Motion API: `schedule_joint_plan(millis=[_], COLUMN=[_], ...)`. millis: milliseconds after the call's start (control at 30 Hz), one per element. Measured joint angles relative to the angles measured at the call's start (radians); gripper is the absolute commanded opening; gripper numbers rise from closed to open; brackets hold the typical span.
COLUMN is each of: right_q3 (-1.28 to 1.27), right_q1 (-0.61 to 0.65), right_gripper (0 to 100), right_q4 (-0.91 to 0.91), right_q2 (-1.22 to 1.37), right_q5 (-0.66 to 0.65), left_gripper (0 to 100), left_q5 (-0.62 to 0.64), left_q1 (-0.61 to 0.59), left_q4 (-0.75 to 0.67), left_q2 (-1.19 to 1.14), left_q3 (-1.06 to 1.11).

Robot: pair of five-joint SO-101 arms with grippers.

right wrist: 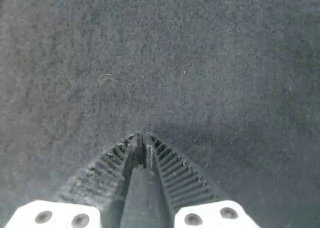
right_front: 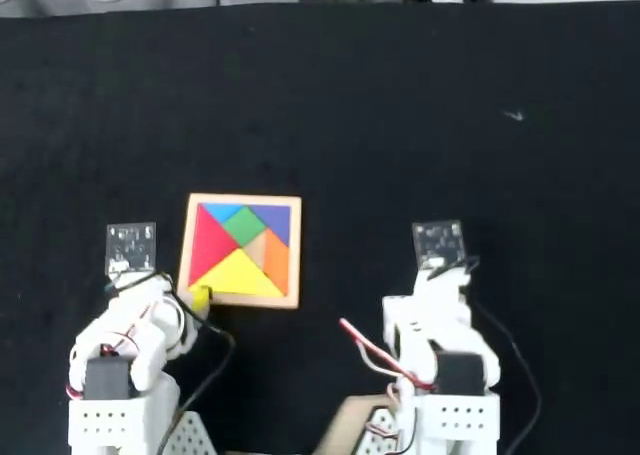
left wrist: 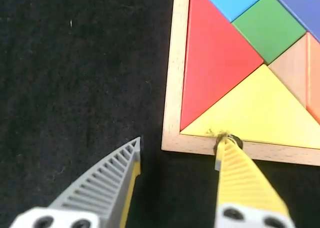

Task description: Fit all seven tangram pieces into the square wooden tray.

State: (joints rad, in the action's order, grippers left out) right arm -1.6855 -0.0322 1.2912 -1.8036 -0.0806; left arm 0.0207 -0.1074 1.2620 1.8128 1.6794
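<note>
Tray (left wrist: 177, 62) full | left gripper (left wrist: 181, 142) spread, yellow finger (left wrist: 240, 178) touching rim | right gripper (right wrist: 143, 136) clenched over cloth (right wrist: 200, 62)

The high camera hangs well above the black table (right_front: 400, 125) and looks steeply down from over both arm bases, taking in the whole wooden tray (right_front: 186, 255). The left wrist camera sits close over the table, facing past the left gripper (left wrist: 180, 143) at one corner of the tray (left wrist: 172, 102) (the patch it shares with the high view). The right wrist camera, just as low, faces past the right gripper (right wrist: 143, 140) onto bare table.
</note>
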Motion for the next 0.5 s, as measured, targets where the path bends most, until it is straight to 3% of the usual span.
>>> schedule_joint_plan(millis=[500], right_q3=[0.0], right_q1=[-0.003], right_gripper=[1.1], right_q4=[0.0], right_q2=[0.0], right_q5=[0.0], left_gripper=[24], left_q5=[0.0], left_q1=[0.009], left_q4=[0.006], left_q2=[0.0], left_q3=[0.0])
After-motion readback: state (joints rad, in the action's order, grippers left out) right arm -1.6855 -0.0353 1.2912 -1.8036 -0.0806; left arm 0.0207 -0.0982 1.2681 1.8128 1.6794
